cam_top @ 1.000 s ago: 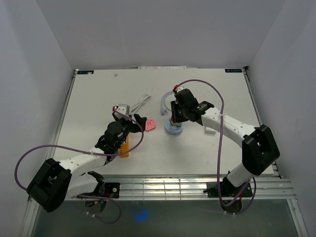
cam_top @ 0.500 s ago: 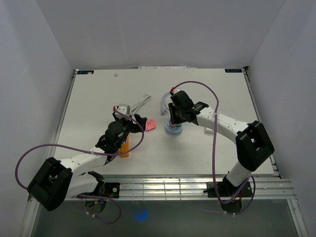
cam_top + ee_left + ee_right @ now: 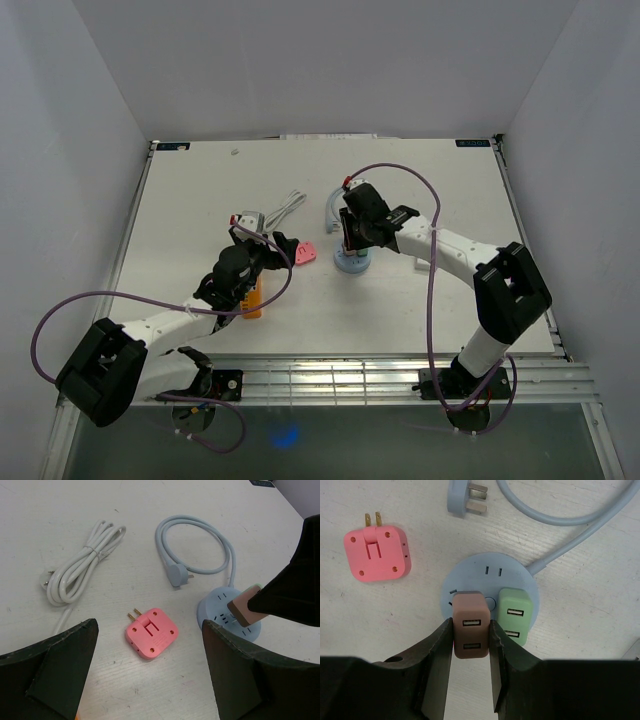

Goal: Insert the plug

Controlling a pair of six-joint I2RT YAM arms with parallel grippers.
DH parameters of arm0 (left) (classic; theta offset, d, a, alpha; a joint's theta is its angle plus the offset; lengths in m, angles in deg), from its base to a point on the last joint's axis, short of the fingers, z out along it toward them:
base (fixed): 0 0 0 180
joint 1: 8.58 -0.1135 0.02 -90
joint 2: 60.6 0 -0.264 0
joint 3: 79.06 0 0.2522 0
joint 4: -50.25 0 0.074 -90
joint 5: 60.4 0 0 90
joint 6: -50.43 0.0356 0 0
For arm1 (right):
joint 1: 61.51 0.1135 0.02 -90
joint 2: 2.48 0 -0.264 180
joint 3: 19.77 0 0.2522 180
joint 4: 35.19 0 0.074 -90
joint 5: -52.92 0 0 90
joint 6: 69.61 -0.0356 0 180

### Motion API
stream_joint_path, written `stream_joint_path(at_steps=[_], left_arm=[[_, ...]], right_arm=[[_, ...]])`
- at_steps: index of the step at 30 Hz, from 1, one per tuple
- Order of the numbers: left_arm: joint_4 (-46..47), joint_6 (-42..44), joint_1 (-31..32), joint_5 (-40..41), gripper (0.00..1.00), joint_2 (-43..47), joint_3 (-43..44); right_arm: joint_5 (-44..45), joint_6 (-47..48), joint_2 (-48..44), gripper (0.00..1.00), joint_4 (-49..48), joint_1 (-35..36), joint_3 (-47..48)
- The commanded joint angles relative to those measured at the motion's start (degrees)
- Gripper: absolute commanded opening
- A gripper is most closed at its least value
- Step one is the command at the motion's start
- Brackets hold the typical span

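**Robot test cell in a lab**

A bare white worktop (image 3: pixel 200 200) is boxed in by plain white walls (image 3: pixel 320 70) along its left, far and right edges. Two robot arms (image 3: pixel 455 250) are bolted to a metal rail (image 3: pixel 330 378) at the near edge. Purple cables (image 3: pixel 400 166) loop loosely from them.

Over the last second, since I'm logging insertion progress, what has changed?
The right gripper, shut on the brown adapter, edged slightly left over the round blue socket hub, its elbow swinging inward. The left gripper, pink plug and white cable stayed put.
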Motion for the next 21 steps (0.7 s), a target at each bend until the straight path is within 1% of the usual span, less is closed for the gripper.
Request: stream_joint_path(at_steps=[1, 15, 18, 19, 21], left_arm=[[0.1, 0.3, 0.2, -0.7, 0.95, 0.3, 1.6], [-0.1, 0.4, 0.2, -1.2, 0.95, 0.0, 1.9], [-0.2, 0.4, 0.2, -1.3, 0.95, 0.0, 1.9], [-0.2, 0.3, 0.2, -1.2, 0.95, 0.0, 2.0], [-0.2, 0.4, 0.2, -1.3, 0.95, 0.0, 2.0]], right_arm=[[1.3, 0.4, 0.8, 0.08, -2.4, 0.2, 2.4], [1.1, 0.2, 2.5, 0.08, -2.9, 1.0, 2.5], [3.8, 0.3, 3.2, 0.08, -1.7, 1.8, 3.2], [6.1, 0.3, 3.5, 0.08, -0.5, 2.5, 3.8], [7.6, 0.5, 4.4, 0.08, 1.8, 3.1, 5.1]])
